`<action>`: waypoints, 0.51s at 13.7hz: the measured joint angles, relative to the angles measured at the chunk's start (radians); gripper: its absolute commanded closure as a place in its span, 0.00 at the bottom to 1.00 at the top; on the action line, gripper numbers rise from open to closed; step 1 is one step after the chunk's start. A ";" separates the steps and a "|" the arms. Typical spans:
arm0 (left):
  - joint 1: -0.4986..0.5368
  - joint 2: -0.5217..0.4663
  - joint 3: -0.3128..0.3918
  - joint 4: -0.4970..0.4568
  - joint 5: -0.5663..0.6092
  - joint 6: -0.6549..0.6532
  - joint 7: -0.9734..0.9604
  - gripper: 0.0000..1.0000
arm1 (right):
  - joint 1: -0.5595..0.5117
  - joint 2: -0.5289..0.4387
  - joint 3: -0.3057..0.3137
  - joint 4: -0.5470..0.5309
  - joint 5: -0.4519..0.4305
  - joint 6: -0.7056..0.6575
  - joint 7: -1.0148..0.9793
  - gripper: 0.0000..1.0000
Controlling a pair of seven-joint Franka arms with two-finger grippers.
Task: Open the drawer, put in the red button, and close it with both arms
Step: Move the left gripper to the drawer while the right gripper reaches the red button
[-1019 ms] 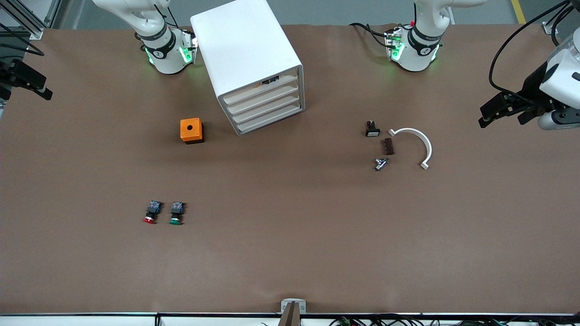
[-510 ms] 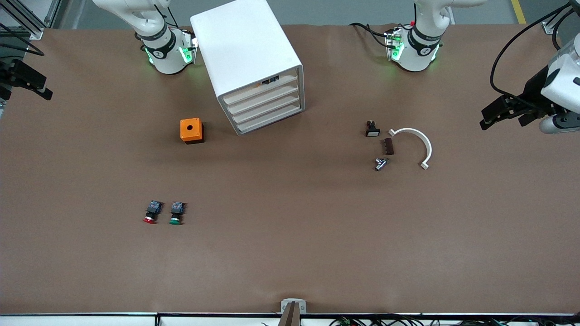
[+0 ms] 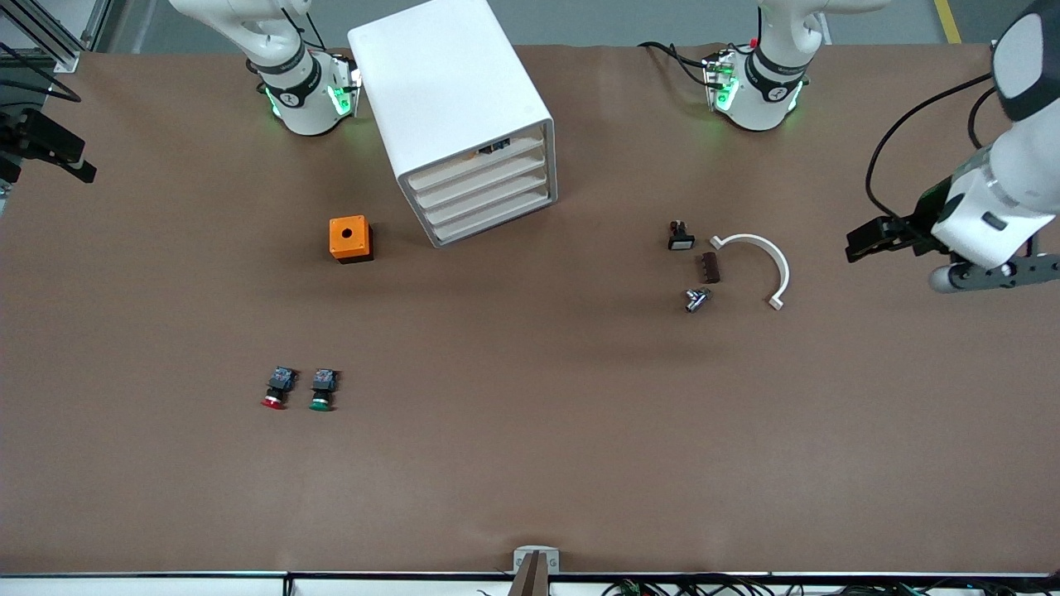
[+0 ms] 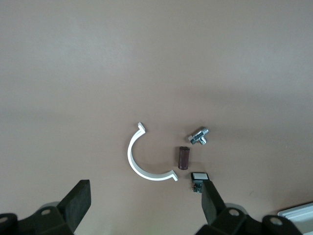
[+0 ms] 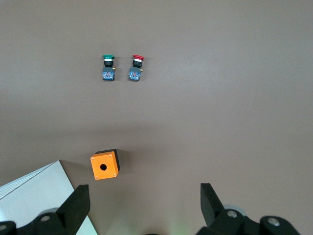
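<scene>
Front view. The tall white rounded-edge cabinet (image 3: 451, 108) stands between the two arm bases. The drawer (image 3: 483, 176), second from the top of four alike shallow white fronts, sits flush and shut. The small red-capped push-button (image 3: 277, 389) lies well nearer the front camera, toward the right arm's end of the table, just beside an alike green-capped button (image 3: 321, 391); an orange box with a round hole (image 3: 349, 238) lies between them and the cabinet. The left gripper (image 3: 865, 242) hangs over bare table at the left arm's end, its forearm tilted down toward the cabinet. The right gripper (image 3: 50, 149) waits at the right arm's edge of the table.

Left wrist view. The left gripper's fingers (image 4: 78, 200) are spread wide, nothing between them. Below lie a white half-ring clip (image 4: 142, 159), a short brown cylinder (image 4: 183, 157), a small metal fitting (image 4: 199, 136) and a black switch part (image 4: 198, 177).

Right wrist view. The right gripper's fingers (image 5: 76, 205) are also spread and empty. Both buttons and the orange box show below.

Risks, judged: the four fronts are alike, so a small height error would open the wrong one. The drawer's grip edge looks thin, though this is hard to see. The buttons lie so close that the fingers may catch the green one.
</scene>
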 measured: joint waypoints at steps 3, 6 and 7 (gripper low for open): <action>-0.034 0.080 -0.040 -0.004 0.000 -0.008 -0.049 0.00 | 0.000 0.000 0.000 0.000 0.000 0.000 0.000 0.00; -0.090 0.165 -0.074 -0.002 -0.002 -0.007 -0.192 0.00 | 0.000 0.000 0.000 0.001 0.000 0.003 0.000 0.00; -0.115 0.190 -0.078 0.005 -0.016 -0.010 -0.249 0.00 | 0.000 0.000 0.000 0.002 -0.001 0.003 0.000 0.00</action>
